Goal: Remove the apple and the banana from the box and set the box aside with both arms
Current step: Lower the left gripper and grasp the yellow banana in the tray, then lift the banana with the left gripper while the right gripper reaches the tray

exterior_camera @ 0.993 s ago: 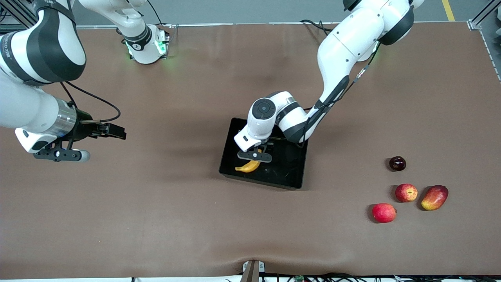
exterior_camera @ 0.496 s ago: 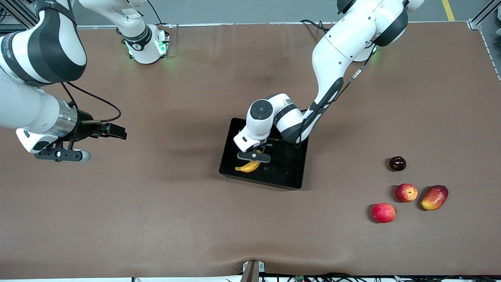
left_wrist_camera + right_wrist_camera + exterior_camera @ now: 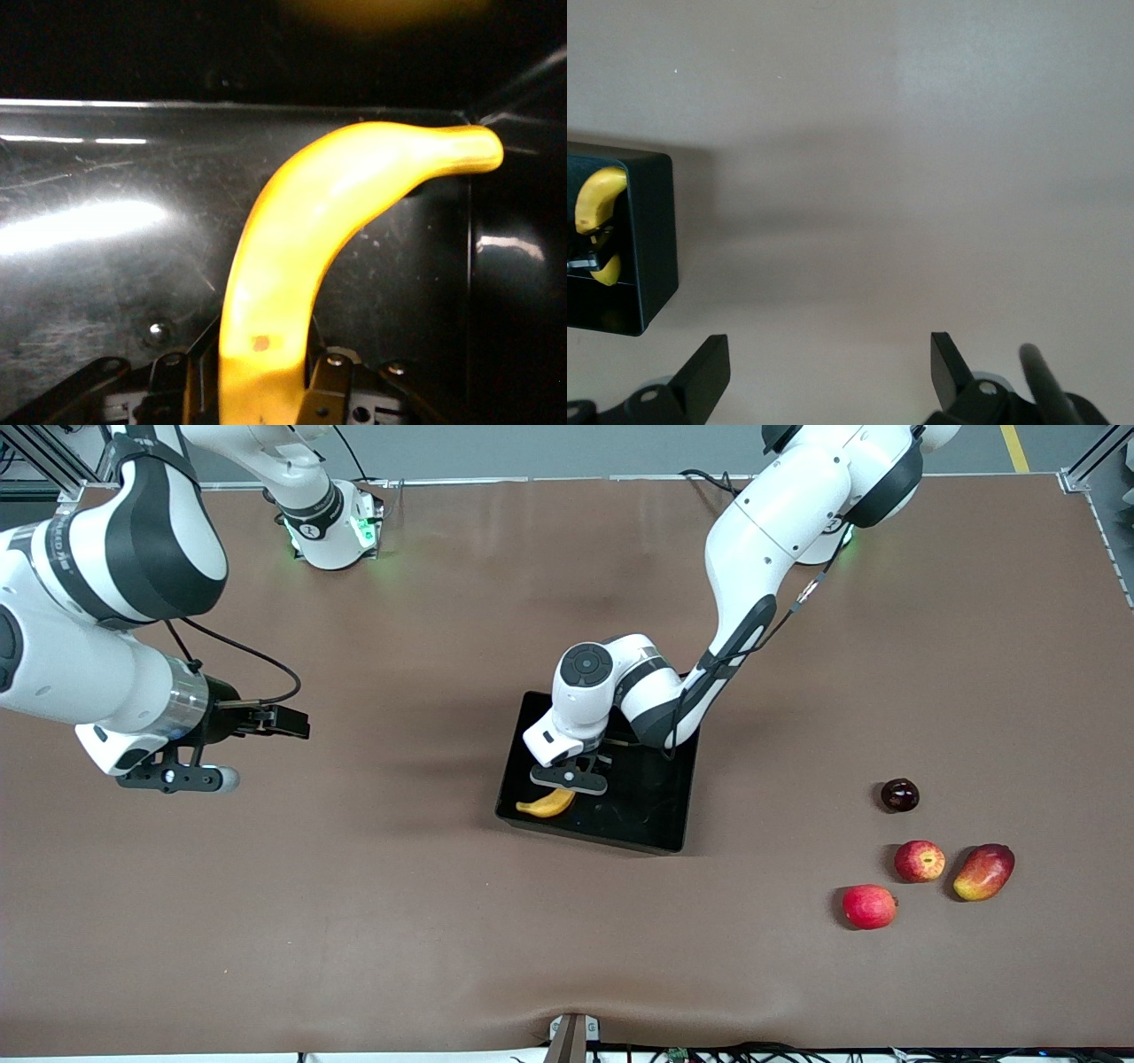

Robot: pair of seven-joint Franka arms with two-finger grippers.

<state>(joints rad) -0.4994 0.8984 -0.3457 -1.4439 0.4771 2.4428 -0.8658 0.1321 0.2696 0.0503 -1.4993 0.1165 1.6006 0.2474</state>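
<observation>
The black box lies mid-table, and the yellow banana is inside it, in the corner nearest the front camera at the right arm's end. My left gripper reaches down into the box, shut on the banana, whose middle sits between the fingers above the glossy box floor. The red apple with yellow streaks rests on the table toward the left arm's end. My right gripper hangs open over bare table at the right arm's end. Its wrist view shows the box and banana off to one side.
Around the apple lie a plain red round fruit, a red-yellow mango and a small dark fruit. A brown cloth covers the table. The left arm's forearm crosses above the box's wall farthest from the camera.
My left gripper has shut on the banana and shifted it slightly toward the box corner at the right arm's end. The right arm has drifted a little toward the table's middle.
</observation>
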